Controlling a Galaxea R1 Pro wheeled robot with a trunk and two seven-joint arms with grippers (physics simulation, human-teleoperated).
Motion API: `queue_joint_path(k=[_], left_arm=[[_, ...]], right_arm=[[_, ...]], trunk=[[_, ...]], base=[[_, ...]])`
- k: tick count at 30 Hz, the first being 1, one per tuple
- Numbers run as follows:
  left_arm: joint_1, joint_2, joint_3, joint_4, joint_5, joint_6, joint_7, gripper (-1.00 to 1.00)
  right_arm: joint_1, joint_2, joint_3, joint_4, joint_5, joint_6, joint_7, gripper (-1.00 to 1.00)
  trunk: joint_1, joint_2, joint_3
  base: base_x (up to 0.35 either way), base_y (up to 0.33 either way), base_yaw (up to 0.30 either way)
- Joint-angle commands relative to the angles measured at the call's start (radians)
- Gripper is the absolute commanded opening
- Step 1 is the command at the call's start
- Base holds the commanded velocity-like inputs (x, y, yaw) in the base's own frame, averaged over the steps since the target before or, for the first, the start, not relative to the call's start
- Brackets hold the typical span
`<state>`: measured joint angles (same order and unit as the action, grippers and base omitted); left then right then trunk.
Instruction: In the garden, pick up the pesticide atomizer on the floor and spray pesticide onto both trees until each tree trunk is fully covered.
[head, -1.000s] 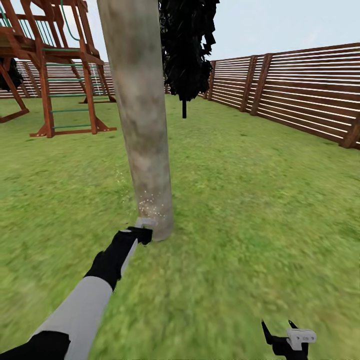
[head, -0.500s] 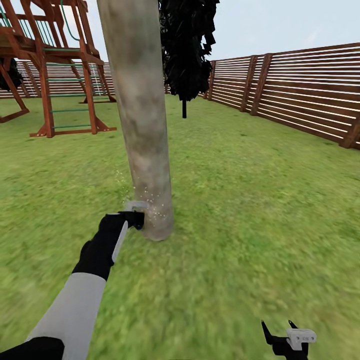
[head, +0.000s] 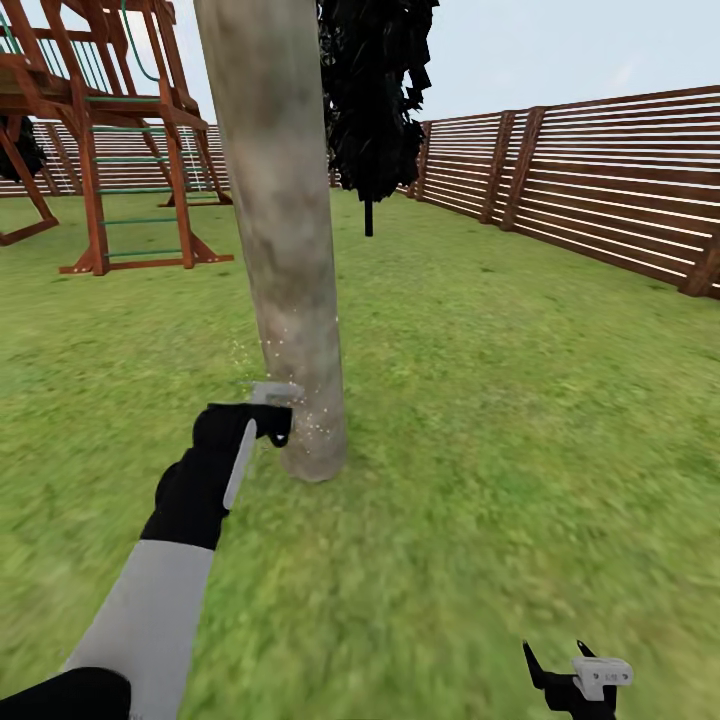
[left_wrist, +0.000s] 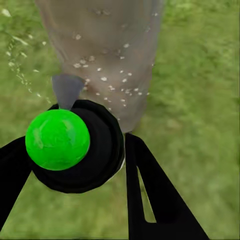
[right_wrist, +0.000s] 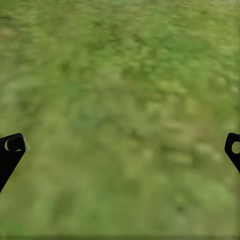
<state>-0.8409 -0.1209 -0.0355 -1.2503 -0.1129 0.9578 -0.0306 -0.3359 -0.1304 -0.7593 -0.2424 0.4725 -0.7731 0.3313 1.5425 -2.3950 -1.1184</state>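
Note:
A thick mottled grey-brown tree trunk rises from the grass floor just ahead of me. My left gripper is low beside the trunk's base, shut on the pesticide atomizer, whose pale nozzle points at the bark. In the left wrist view the atomizer is a dark round bottle with a bright green dot, held between black fingers, facing the tree trunk. White specks of pesticide dot the lower bark. My right gripper hangs open over grass.
A red-brown wooden play frame stands at the back left. A brown slatted fence runs along the right and far side. A dark-leaved tree on a thin stem stands behind the trunk. Grass spreads all around.
My left arm has moved up and to the left along the trunk's base with the atomizer. The white specks now reach higher on the bark. The right arm is still.

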Motion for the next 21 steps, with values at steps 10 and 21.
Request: queue_joint_path(k=[10,21], left_arm=[[-0.002,-0.019,-0.055,-0.063,0.015,0.040,-0.051,-1.00],[0.008,0.031,-0.028,-0.087,0.011,0.048,-0.052,-1.00]], right_arm=[[0.000,0.000,0.000,0.000,0.000,0.000,0.000,1.00],[0.000,0.000,0.000,0.000,0.001,0.000,0.000,1.00]], trunk=[[0.000,0.000,0.000],[0.000,0.000,0.000]], base=[[0.000,0.000,0.000],[0.000,0.000,0.000]])
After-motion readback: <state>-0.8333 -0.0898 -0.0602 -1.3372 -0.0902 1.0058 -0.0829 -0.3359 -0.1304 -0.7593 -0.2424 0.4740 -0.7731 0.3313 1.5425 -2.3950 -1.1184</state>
